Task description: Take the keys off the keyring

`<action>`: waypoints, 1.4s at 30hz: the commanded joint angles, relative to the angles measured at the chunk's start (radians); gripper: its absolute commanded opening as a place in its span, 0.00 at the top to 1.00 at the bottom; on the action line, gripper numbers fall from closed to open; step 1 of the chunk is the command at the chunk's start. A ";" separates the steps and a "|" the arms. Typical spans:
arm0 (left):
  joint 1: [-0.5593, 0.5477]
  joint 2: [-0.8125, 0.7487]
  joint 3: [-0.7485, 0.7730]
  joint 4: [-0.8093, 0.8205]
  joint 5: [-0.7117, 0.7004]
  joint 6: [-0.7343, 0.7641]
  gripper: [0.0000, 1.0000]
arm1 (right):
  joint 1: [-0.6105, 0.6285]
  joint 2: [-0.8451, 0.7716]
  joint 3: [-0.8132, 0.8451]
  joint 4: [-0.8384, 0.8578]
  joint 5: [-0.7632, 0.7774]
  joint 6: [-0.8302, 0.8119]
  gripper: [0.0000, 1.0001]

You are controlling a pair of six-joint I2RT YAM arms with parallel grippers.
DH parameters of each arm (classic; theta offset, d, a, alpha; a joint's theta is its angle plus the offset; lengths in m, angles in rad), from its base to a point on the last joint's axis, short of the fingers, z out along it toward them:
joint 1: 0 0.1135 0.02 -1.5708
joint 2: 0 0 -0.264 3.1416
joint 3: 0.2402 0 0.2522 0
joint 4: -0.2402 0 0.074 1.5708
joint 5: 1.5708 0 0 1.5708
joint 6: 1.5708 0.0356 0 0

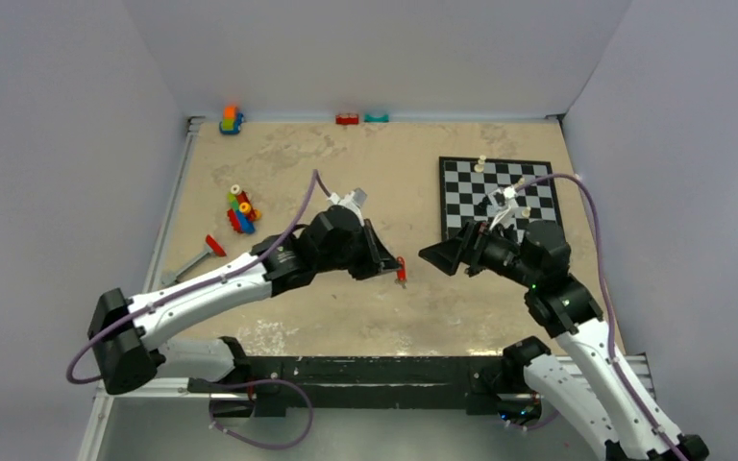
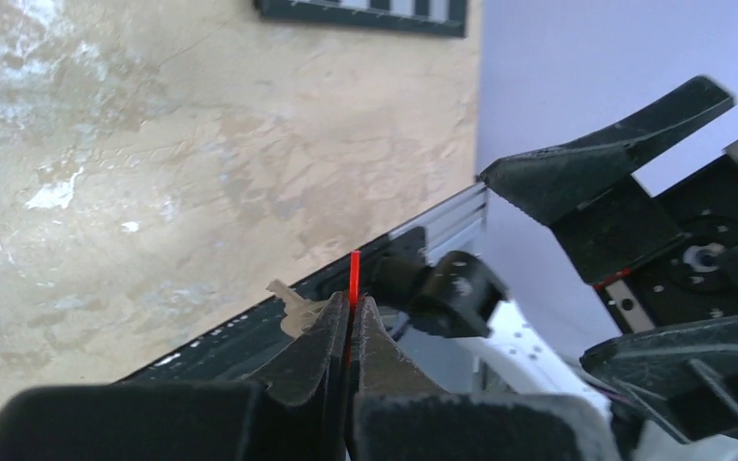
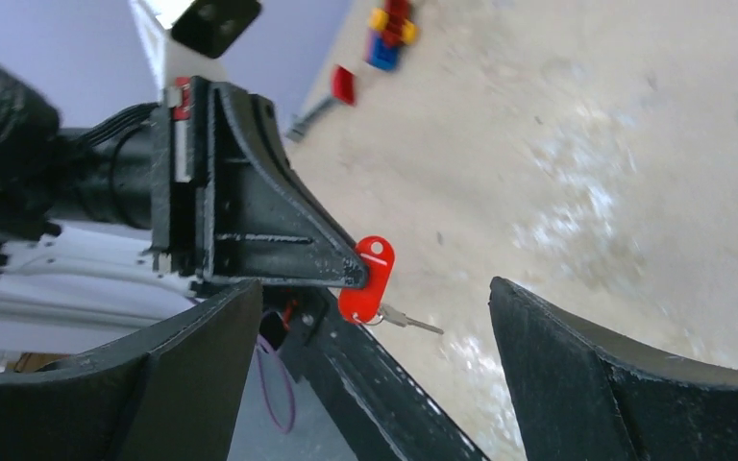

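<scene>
Two grippers are facing each other low above the table. The left gripper is clamping tight on the red-headed keys (silvery blade poking out beyond), while the right gripper is gaping wide near them, holding nothing.

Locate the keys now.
Top view, centre: the keys hang pinched in the left gripper, over the table, just left of the open right gripper.

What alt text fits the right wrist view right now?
The shut left end effector pinches the red-headed keys, a silvery blade sticking out below. The right end effector, fingers wide open, frames them on both sides without touching.
</scene>
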 commanded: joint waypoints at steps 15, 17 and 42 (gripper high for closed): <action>0.049 -0.260 0.326 -0.200 -0.188 -0.220 1.00 | 0.004 0.038 0.203 0.544 -0.294 0.034 0.16; 0.048 -0.270 0.337 -0.193 -0.203 -0.240 1.00 | 0.004 0.058 0.209 0.589 -0.313 0.040 0.19; 0.049 -0.322 0.369 -0.139 -0.294 -0.307 1.00 | 0.214 0.275 0.235 0.820 -0.217 0.050 0.41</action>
